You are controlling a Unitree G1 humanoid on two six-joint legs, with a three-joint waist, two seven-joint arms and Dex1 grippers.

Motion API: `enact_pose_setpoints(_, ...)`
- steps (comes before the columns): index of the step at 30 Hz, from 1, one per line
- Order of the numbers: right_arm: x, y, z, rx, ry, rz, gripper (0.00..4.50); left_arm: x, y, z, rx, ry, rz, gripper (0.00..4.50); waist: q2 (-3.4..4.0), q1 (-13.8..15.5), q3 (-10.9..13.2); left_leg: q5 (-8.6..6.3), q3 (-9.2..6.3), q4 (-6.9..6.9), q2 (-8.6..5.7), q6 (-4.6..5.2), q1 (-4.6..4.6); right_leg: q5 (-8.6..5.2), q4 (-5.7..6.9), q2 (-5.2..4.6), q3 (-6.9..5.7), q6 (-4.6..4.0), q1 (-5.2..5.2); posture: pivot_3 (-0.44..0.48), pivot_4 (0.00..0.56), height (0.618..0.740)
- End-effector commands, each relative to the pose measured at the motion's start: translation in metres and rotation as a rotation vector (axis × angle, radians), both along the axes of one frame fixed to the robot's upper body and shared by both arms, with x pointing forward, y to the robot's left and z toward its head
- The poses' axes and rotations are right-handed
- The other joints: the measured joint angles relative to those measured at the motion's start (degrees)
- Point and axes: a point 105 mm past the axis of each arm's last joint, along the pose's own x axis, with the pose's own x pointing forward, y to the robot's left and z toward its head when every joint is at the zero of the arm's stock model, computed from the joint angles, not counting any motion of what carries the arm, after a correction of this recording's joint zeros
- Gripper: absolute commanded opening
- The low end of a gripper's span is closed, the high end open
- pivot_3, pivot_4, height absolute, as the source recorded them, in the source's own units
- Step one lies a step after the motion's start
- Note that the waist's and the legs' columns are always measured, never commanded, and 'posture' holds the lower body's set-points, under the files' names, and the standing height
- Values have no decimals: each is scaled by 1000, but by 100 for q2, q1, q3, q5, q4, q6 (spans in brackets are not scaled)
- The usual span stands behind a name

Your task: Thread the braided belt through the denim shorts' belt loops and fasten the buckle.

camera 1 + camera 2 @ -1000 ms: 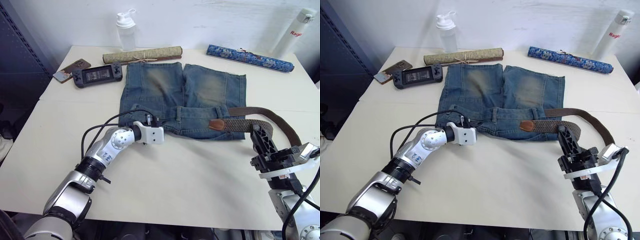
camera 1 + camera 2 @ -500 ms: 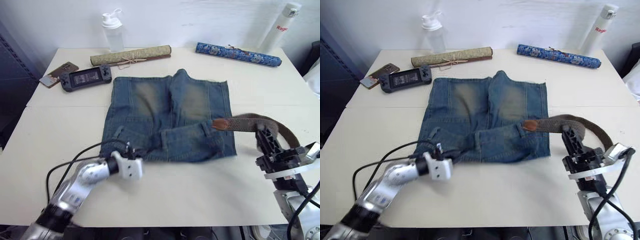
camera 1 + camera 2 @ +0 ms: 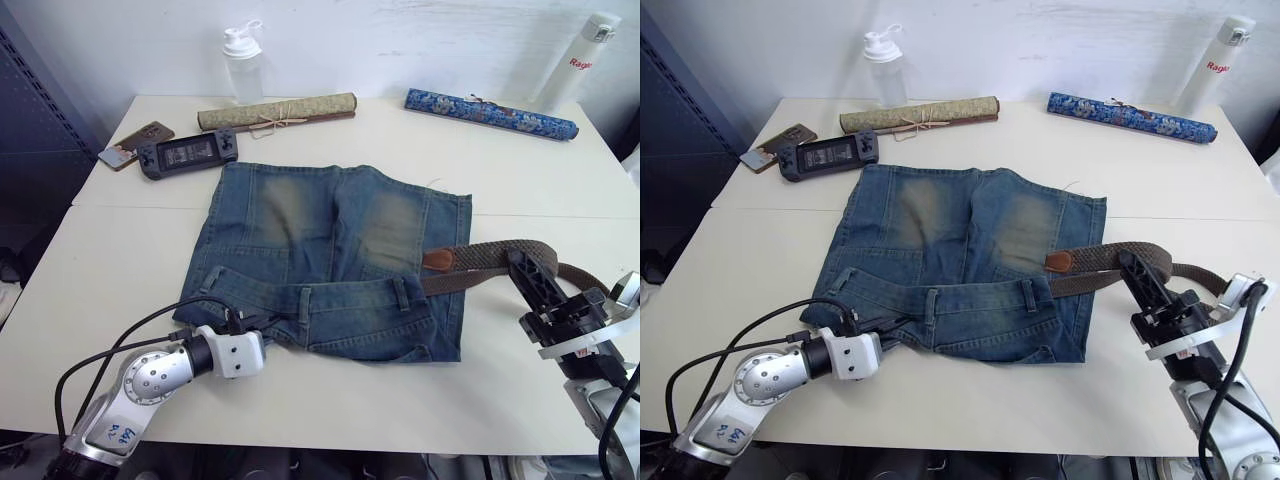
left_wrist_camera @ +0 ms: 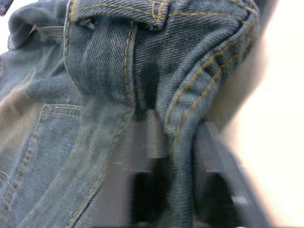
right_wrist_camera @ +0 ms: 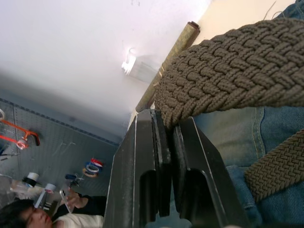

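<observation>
Threading under way: both grippers hold their pieces.

Head views: shorts (image 3: 330, 260) lie flat mid-table; belt (image 3: 500, 262) enters the right waistband, tan tip (image 3: 437, 261) near a loop (image 3: 401, 292). Left wrist view: left gripper (image 4: 166, 190) pinches the waistband. Right wrist view: right gripper (image 5: 164, 142) clamps the belt. Next, I judge, feed the tip leftward through that loop.

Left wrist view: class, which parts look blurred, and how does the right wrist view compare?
Left wrist view: fingers smeared, out of focus; shorts stitching sharper. Right wrist view: belt weave and fingers crisp; background soft.
</observation>
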Motion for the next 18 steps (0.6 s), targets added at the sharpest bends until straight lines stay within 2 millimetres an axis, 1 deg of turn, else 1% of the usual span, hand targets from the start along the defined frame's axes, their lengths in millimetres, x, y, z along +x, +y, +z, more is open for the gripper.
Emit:
enact_pose_setpoints(1,-1,2,7,-26,-9,19,0,-9,-7,34,-228,118,-57,3015,0,-10,0,0,0,0,0,0,0,0,0,0,1,0,0,0,150,717)
enact_pose_setpoints(2,0,2,8,-31,-5,23,0,-12,-8,43,-296,169,-82,3015,0,-12,0,1,0,-1,1,-3,0,0,0,1,2,0,-1,0,150,717)
enact_pose_setpoints(3,1,2,7,-45,11,27,0,-14,-5,54,-383,244,-102,3015,0,-16,0,2,0,0,2,-4,0,0,-1,2,2,0,-1,0,150,717)
enact_pose_setpoints(4,2,2,6,-58,27,27,0,-16,-2,64,-433,308,-130,3015,0,-17,0,3,0,0,2,-6,0,0,0,3,2,0,-1,0,150,717)
enact_pose_setpoints(7,7,1,1,-86,82,32,0,-16,6,88,-434,380,-219,3015,-1,-10,1,8,-4,8,6,-13,-1,0,3,12,1,-1,0,0,150,717)
enact_pose_setpoints(10,11,5,-2,-108,128,47,0,-16,3,103,-427,408,-285,3015,1,-5,0,8,-2,8,-3,-12,3,0,4,35,2,-1,4,0,150,717)
enact_pose_setpoints(12,14,7,-6,-128,156,50,0,-12,-2,108,-430,407,-299,3015,1,-7,0,7,4,8,-5,-11,2,0,1,38,4,0,5,0,150,717)
enact_pose_setpoints(14,17,9,-10,-142,176,51,0,-10,-6,108,-425,402,-307,3015,0,-7,0,7,5,9,-4,-11,1,0,0,42,5,1,4,0,150,717)
enact_pose_setpoints(16,19,10,-14,-151,197,46,0,-10,-11,105,-408,399,-319,3015,0,-9,0,8,7,8,-4,-11,2,0,1,44,7,1,4,0,150,717)
enact_pose_setpoints(18,20,10,-22,-186,234,28,0,-12,-17,101,-395,395,-329,3015,0,-14,0,8,9,9,-2,-11,2,0,2,47,9,1,3,0,150,717)
